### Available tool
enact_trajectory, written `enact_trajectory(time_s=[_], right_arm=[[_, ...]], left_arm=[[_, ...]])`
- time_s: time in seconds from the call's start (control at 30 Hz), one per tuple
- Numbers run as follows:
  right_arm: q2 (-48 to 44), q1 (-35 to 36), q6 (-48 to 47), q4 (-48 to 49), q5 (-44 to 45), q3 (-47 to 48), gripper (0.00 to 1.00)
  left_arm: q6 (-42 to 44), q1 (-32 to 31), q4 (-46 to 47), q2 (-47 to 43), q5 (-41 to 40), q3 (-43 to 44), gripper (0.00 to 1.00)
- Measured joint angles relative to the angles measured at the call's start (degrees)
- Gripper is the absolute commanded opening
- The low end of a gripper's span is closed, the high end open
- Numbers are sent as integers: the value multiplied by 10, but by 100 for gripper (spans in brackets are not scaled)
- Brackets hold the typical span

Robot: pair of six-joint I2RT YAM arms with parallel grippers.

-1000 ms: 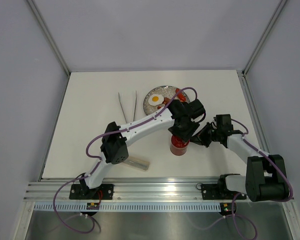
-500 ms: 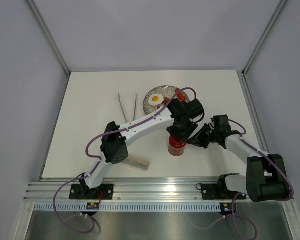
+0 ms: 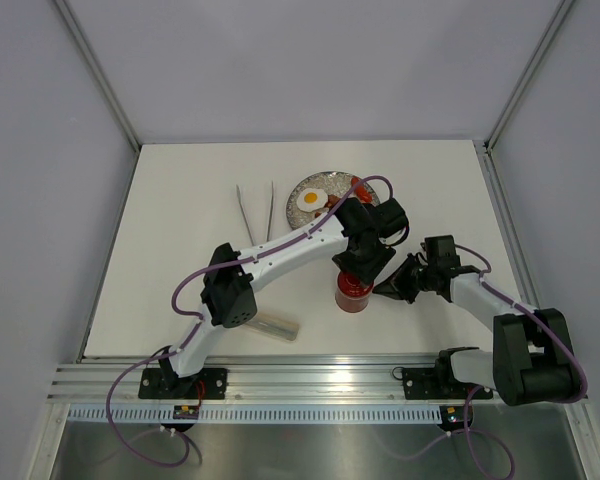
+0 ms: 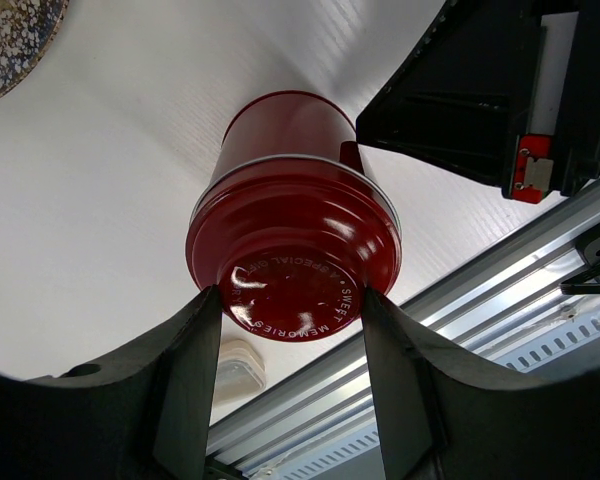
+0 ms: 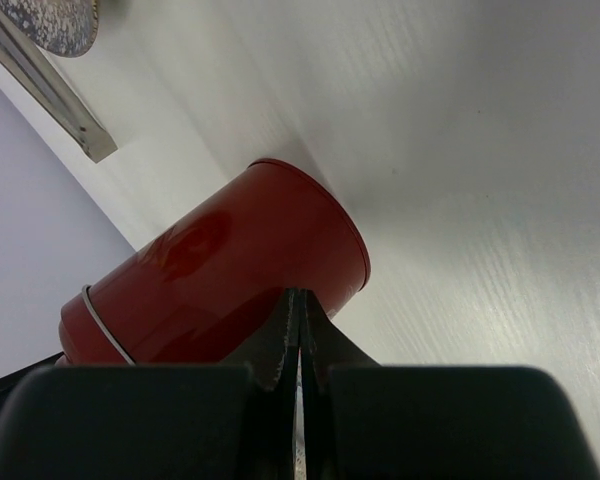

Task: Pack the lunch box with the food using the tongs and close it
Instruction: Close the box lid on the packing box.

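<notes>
The red lunch box (image 3: 355, 293) stands upright near the table's middle, with its round red lid (image 4: 292, 265) on top. My left gripper (image 4: 285, 300) reaches down from above, and its two fingers press the lid's rim on either side. My right gripper (image 5: 300, 295) is shut with nothing in it, its tips touching the lunch box's side wall (image 5: 210, 270) low down. The silver tongs (image 3: 257, 212) lie apart on the table, left of the speckled plate (image 3: 332, 178). A fried egg (image 3: 311, 198) and red food pieces rest on the plate, partly hidden by my left arm.
A pale rectangular object (image 3: 276, 325) lies near the front edge by the left arm's elbow. The aluminium rail (image 3: 310, 380) runs along the near edge. White walls close in the back and sides.
My right gripper has barely moved and still touches the lunch box's side. The left gripper stays on the lid, and the lunch box has barely shifted.
</notes>
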Motion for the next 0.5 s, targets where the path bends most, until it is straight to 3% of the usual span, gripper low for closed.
enact_trajectory(time_s=[0.17,0.27,0.43,0.5], right_arm=[[-1,0,2,1,0,-4,1],[-4,1,2,0,0,-4,1],[-21,2,2,-6,3,-4,2],[-29,3,1,-11,7,-4,3]], left_arm=[[0,0,0,0,-1,0,1],[0,0,0,0,-3,0,8],[0,0,6,-3,-3,-8,38],[0,0,8,-4,-3,-10,42]])
